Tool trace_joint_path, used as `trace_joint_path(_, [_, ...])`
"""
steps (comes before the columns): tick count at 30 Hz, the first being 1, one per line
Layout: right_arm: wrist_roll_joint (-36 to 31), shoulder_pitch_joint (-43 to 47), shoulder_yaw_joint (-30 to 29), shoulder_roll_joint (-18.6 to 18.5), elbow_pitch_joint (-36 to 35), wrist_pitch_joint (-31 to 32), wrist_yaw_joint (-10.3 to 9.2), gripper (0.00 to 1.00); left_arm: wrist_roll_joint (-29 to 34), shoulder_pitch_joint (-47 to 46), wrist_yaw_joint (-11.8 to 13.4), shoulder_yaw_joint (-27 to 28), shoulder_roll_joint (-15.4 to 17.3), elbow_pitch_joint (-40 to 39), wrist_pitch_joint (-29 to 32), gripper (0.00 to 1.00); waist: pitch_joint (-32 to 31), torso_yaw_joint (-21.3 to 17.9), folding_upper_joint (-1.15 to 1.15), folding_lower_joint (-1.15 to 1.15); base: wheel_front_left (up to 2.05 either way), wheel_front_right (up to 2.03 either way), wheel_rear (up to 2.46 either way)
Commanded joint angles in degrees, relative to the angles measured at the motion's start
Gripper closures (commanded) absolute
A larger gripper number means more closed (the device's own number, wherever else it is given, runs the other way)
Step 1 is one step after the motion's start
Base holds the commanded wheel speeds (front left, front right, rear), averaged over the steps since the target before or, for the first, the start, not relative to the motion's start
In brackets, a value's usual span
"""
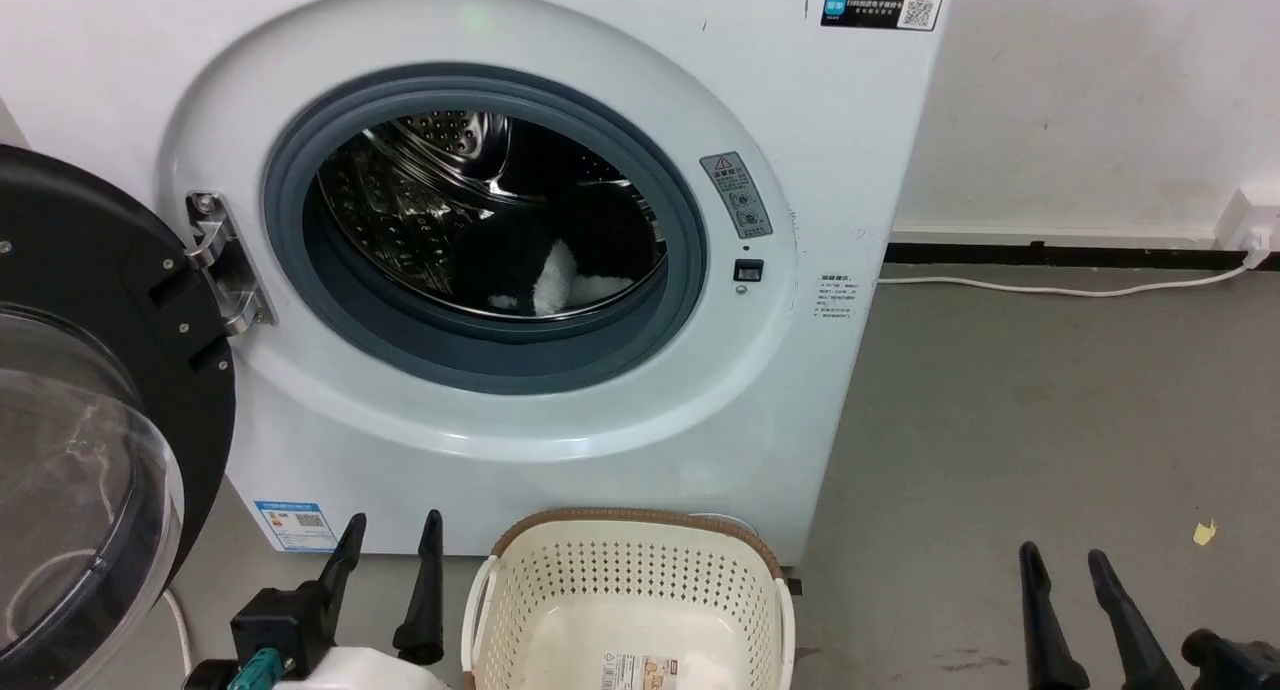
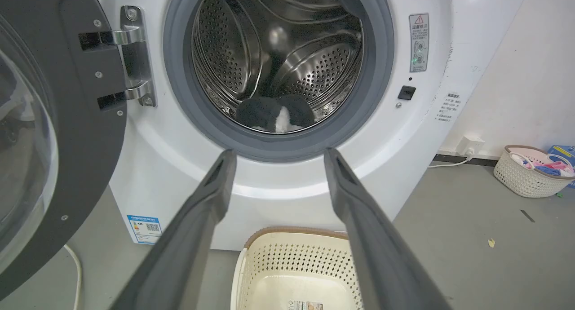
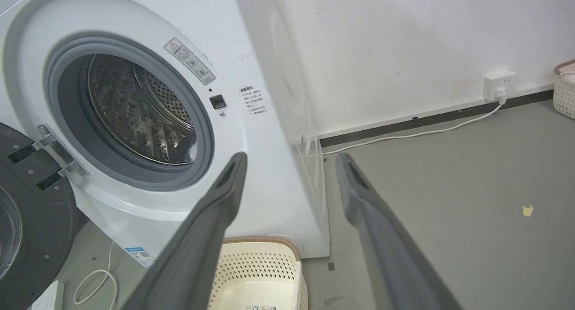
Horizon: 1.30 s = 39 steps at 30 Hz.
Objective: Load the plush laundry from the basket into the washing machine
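Both arms sit low before the washer (image 1: 830, 170), fingers pointing forward. The left gripper (image 1: 395, 518) is just left of the basket (image 1: 640, 518), aimed at the drum mouth, its fingers spread wide and holding nothing. The right gripper (image 1: 1062, 552) is well off to the right over the floor (image 1: 1000, 420), likewise spread and empty-handed. The plush (image 1: 545, 270) lies at the bottom of the drum. The door (image 1: 100, 270) stands open at the left.
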Motion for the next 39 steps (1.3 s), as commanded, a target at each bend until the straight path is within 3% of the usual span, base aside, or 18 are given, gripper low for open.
trace_joint_path(1, [-0.76,1.08,0.3,0.04,-0.45,0.26,-0.04,0.0,-0.26,0.65,0.41,0.05,0.13,0.04,0.05,0.0,0.07,-0.01,0.0,0.0,0.0,0.0,0.0])
trace_joint_path(8, [-3.41,1.39,1.38,0.04,-2.03,1.79,-0.04,0.0,-0.26,0.43,1.43,0.14,0.36,-0.3,0.8,0.0,0.3,0.04,0.0,0.0,0.0,0.0,0.0])
trace_joint_path(29, [-3.09,2.02,1.97,0.04,-3.75,3.11,-0.04,0.0,-0.5,0.15,3.27,0.62,0.17,-0.52,0.65,0.0,0.37,0.18,0.0,0.0,0.0,0.0,0.0])
trace_joint_path(30, [-3.24,1.11,1.88,0.0,-3.42,3.05,0.0,1.0,-0.35,0.02,3.1,0.54,-0.01,-0.5,0.99,1.0,0.37,0.18,0.0,0.0,0.0,0.0,0.0])
trace_joint_path(39, [-3.94,0.67,1.88,0.0,-3.49,3.45,0.0,1.0,0.79,0.02,2.7,1.23,-0.71,-0.73,1.59,1.0,0.5,-0.12,0.0,0.0,0.0,0.0,0.0])
